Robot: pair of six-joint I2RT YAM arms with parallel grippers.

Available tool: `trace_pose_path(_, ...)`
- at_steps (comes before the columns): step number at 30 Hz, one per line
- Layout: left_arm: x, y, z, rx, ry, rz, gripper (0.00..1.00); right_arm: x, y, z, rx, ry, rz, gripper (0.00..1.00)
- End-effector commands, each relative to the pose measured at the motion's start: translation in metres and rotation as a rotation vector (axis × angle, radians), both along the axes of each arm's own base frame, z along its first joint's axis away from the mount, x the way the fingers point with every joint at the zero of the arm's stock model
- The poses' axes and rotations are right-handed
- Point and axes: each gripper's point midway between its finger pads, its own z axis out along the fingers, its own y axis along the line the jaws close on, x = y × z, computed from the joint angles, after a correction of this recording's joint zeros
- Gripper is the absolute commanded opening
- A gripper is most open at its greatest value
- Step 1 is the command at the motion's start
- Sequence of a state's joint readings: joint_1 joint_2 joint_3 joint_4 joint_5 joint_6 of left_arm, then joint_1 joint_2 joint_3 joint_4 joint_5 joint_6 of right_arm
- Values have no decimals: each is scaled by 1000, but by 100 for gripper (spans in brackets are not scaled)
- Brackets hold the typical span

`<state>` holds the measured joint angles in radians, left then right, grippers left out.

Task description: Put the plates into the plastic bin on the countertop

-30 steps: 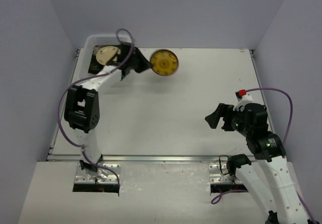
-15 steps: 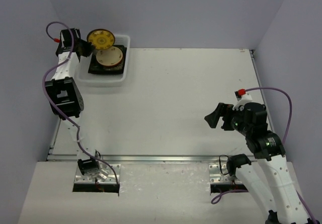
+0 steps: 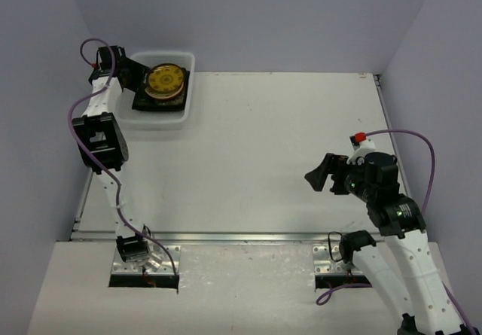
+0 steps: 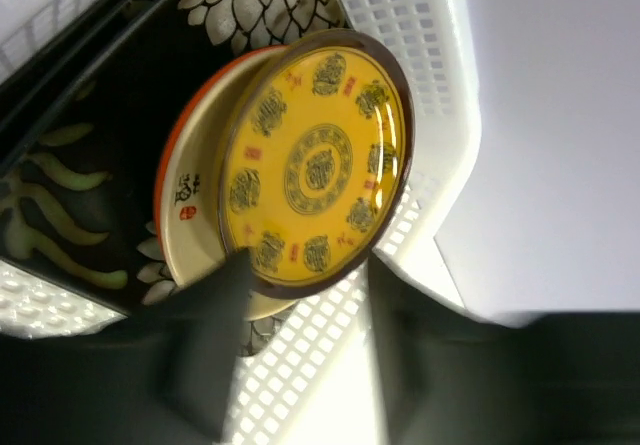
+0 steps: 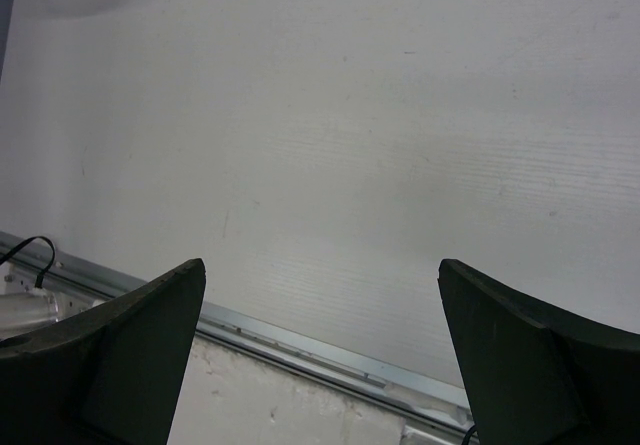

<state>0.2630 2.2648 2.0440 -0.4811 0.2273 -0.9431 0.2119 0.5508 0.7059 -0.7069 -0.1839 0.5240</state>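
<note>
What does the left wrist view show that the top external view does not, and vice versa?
Left wrist only: the medallion pattern on the yellow plate, the orange-rimmed plate under it, leaf and flower prints on the dark square plates, the moulded grid of the plastic bin.
Top external only: the right gripper open over the countertop, the bin at the far left corner.
Both: the yellow plate atop the stack in the bin, the left gripper at its edge.
</note>
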Motion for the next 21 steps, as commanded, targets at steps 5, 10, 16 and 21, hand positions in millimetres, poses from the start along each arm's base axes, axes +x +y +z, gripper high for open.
trace_pose_path(5, -27, -3, 88, 85, -149, -25, 95, 14, 0, 3, -2, -34, -11, 99)
trace_pose_path(10, -82, -16, 145, 246, -241, -51, 100, 28, -12, 1, -69, -19, -66, 99)
trace_pose_path(16, -180, -71, 177, 485, -286, -201, 100, 48, -35, 8, -191, -75, -152, 99)
trace_pose_path(21, -250, -92, 162, 613, -284, -322, 100, 55, -51, 20, -310, -153, -152, 99)
